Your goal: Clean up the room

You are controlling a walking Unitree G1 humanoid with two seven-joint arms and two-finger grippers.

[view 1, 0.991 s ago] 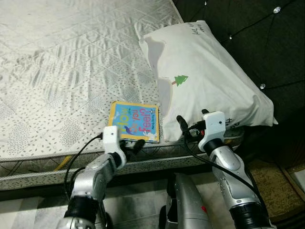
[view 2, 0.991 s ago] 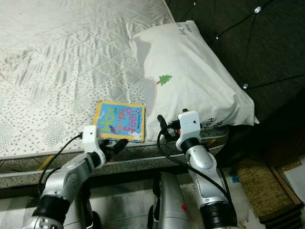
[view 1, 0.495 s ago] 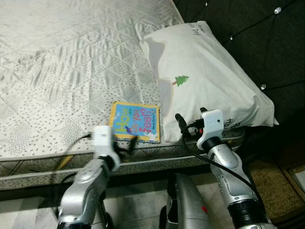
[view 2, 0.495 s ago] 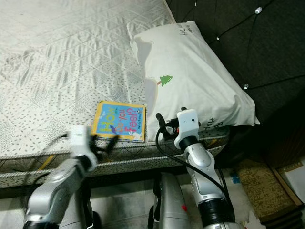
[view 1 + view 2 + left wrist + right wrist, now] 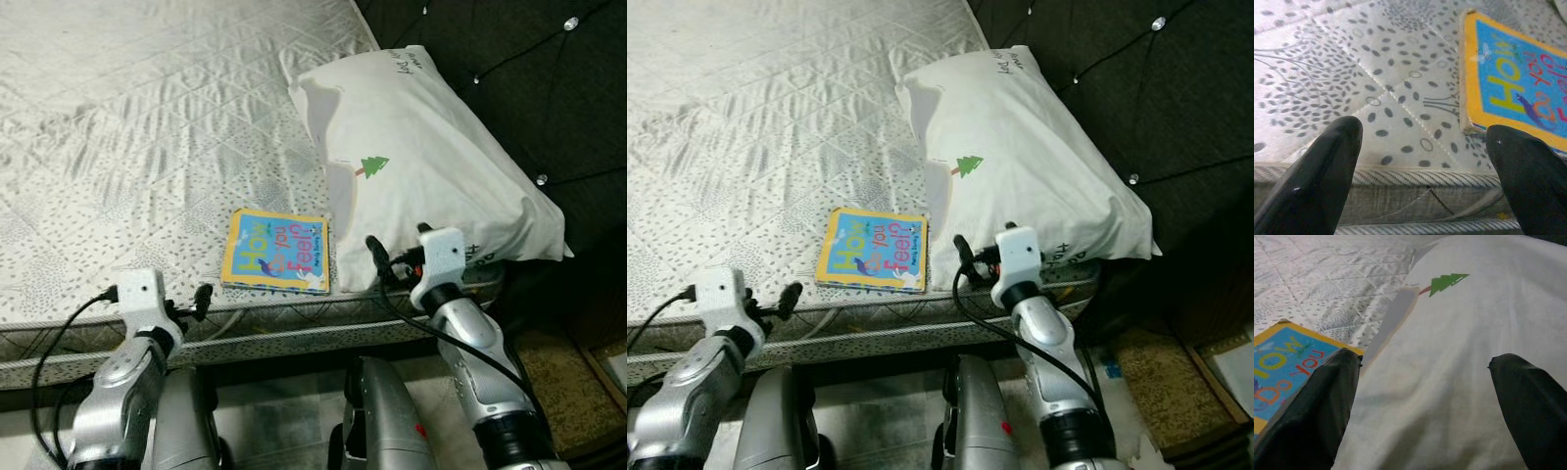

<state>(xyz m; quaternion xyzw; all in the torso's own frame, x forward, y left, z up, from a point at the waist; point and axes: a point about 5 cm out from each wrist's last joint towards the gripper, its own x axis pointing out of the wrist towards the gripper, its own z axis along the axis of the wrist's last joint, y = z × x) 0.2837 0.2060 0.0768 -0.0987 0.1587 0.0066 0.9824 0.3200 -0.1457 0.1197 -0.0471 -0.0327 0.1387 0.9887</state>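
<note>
Currently: bed (image 5: pixel 147 117), then pillow (image 5: pixel 431 157), then book (image 5: pixel 277 252) flat near the mattress edge, just beside the pillow. Left gripper (image 5: pixel 1425 166) open, short of the book's corner; right gripper (image 5: pixel 1422 396) open over the pillow. Judgement: slide one finger under the book's near edge before closing.

I see the left tool (image 5: pixel 1422 181) with its two black fingers (image 5: pixel 1315 178) spread wide apart and nothing between them. Beyond them lies the bed (image 5: pixel 1352 73), its pale quilted cover printed with grey leaf-like specks. The striped piping of the bed's near edge runs across between the fingers. A children's book (image 5: pixel 1518 83) lies flat on the cover to the right, close to that edge, showing a blue front, a yellow border and coloured lettering. I see the book just beside one fingertip, apart from both.
</note>
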